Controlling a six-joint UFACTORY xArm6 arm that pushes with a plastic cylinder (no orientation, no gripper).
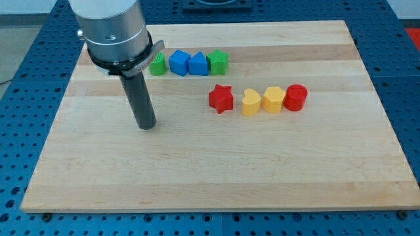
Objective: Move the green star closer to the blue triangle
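Observation:
The green star (218,62) sits near the view's top, touching the right side of the blue triangle (198,63). A blue cube (178,63) and another green block (157,64) continue that row to the left. My tip (146,125) rests on the board below and left of this row, apart from all blocks.
A second row lies lower right: red star (221,98), yellow heart (250,103), yellow block (273,99), red cylinder (295,97). The wooden board (262,170) lies on a blue perforated table. The arm's silver body (111,26) hangs over the board's top left.

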